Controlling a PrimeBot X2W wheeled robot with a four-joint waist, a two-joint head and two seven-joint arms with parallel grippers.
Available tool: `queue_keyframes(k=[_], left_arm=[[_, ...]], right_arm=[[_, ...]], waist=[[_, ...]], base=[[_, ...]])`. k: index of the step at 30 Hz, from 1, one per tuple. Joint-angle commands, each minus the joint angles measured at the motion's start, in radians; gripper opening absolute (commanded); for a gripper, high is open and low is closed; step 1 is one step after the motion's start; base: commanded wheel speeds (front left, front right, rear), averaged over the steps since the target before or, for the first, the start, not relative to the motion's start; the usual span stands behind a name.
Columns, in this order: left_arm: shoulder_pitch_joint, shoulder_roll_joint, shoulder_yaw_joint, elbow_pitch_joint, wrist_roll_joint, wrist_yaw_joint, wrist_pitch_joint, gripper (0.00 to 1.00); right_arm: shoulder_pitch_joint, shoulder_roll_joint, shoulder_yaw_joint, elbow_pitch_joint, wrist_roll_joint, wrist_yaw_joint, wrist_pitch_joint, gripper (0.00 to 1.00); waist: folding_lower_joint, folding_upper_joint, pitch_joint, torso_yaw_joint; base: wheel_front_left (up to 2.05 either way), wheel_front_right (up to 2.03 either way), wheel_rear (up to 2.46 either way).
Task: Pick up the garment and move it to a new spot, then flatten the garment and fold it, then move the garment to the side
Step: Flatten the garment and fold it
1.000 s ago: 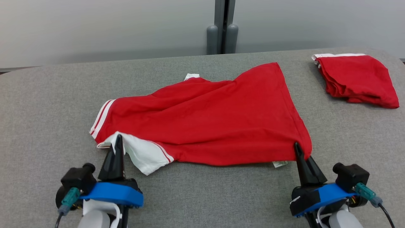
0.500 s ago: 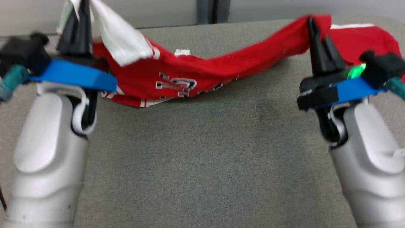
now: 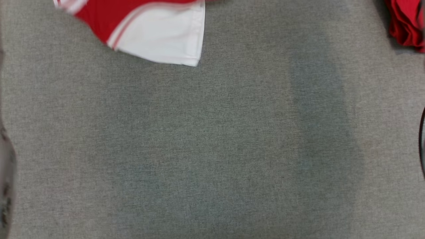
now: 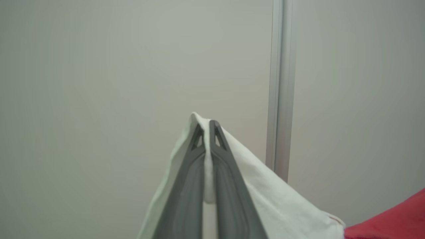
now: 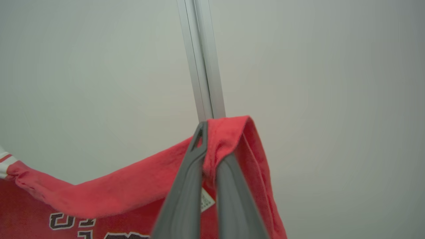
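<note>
Garment [image 3: 139, 30] lifted off table [image 3: 212, 149], dangling at 11 o'clock; my left gripper [image 4: 206, 125] pinches its sleeve [image 4: 265, 186], right gripper [image 5: 211, 146] its hem [image 5: 132, 186].

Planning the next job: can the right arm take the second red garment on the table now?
Probably not: the right pincer is shut on the hem of the lifted jersey and must release it first.

The red-and-white jersey garment [image 3: 146, 30], blurred, was cut off by the head view's top edge; a folded red cloth [image 3: 406, 23] was cropped at its upper right corner. The dark lettering [image 5: 66, 220] ran off the right wrist view's bottom edge, unreadable.
</note>
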Motion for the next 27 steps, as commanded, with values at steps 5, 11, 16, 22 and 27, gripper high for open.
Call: queue_keyframes(k=[5,11,16,22,27], left_arm=[[-0.167,0.004,-0.029,0.074,-0.008,-0.007,-0.023,0.00],[-0.298,-0.011,-0.081,0.131,-0.019,-0.007,-0.041,0.00],[-0.302,-0.017,-0.116,0.160,-0.049,-0.007,-0.049,0.00],[-0.164,-0.012,-0.132,0.148,-0.099,-0.007,-0.053,0.00],[0.048,0.004,-0.098,0.066,-0.132,-0.005,-0.053,0.00]], right_arm=[[-0.159,-0.020,0.007,0.099,0.032,0.001,-0.016,0.00],[-0.278,-0.030,0.053,0.202,0.043,0.001,-0.037,0.00],[-0.265,-0.026,0.098,0.258,0.066,0.001,-0.053,0.00],[-0.151,-0.014,0.164,0.283,0.113,0.001,-0.070,0.00],[0.008,-0.001,0.206,0.231,0.163,0.001,-0.076,0.00]], waist=[[-0.0003,0.0000,0.004,0.011],[-0.0003,0.0000,-0.001,0.021],[-0.0003,0.0000,0.000,0.028],[-0.0003,0.0000,0.008,0.029],[-0.0003,0.0000,-0.002,0.030]], base=[[0.00,0.00,0.00],[0.00,0.00,0.00],[0.00,0.00,0.00],[0.00,0.00,0.00],[0.00,0.00,0.00]])
